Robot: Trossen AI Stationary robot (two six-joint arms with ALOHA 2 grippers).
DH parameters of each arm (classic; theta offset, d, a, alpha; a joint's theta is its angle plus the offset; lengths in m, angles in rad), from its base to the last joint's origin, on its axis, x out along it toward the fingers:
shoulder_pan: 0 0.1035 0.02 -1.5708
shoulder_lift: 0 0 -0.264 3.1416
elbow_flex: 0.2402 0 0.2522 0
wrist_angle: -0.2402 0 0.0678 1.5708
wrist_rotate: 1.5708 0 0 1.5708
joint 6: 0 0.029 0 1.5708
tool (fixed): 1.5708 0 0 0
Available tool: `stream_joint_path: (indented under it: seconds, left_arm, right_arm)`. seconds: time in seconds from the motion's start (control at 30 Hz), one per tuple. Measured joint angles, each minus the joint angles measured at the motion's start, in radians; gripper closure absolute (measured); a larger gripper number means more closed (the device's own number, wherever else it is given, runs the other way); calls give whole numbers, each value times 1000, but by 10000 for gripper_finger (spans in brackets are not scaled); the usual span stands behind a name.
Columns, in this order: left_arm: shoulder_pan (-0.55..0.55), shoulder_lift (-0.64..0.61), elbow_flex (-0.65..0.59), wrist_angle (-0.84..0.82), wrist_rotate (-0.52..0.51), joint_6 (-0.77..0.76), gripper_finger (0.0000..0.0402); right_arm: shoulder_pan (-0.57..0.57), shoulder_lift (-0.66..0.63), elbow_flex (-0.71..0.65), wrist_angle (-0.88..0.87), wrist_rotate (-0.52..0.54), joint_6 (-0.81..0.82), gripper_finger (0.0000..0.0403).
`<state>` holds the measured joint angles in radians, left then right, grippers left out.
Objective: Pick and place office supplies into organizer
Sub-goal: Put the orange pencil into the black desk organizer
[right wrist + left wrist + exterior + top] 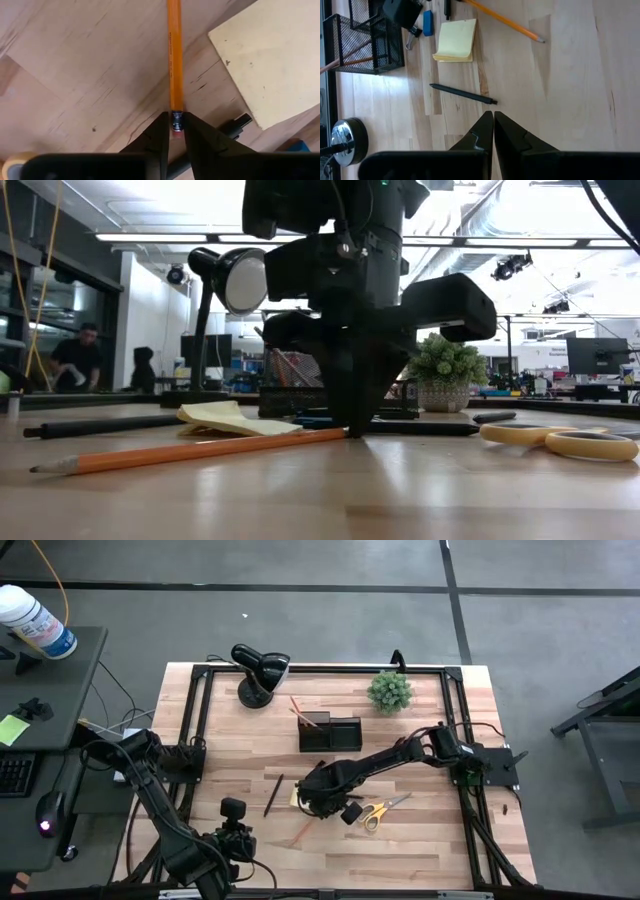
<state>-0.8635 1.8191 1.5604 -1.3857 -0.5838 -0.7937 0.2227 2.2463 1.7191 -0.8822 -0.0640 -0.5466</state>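
The orange pencil (pixel 174 60), lying near the desk's front edge, has its eraser end between the right end effector's part-open fingers. If held so far off-centre, it could swing or slip when lifted toward the organizer (pixel 329 731). The left end effector (pixel 493 131) is pressed together, idle.

Orange pencil (pixel 174 60) lies flat beside the yellow sticky-note pad (pixel 272 60), eraser end toward the black mesh organizer (pixel 329 732).
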Motion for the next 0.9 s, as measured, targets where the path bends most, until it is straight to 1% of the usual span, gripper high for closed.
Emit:
stream_joint_path:
  seconds: [0.2,0.47,0.6,0.9]
  left_arm:
    - [0,0,0,0,0,0,397]
    - [0,0,0,0,0,-1,396]
    - [0,0,0,0,0,-1,396]
    - [0,0,0,0,0,-1,396]
  right_arm:
    - [-12,0,0,-14,-10,26,352]
    - [-13,0,0,-22,-19,23,322]
    - [-12,0,0,-33,-17,23,313]
    - [-15,0,0,-49,-14,23,318]
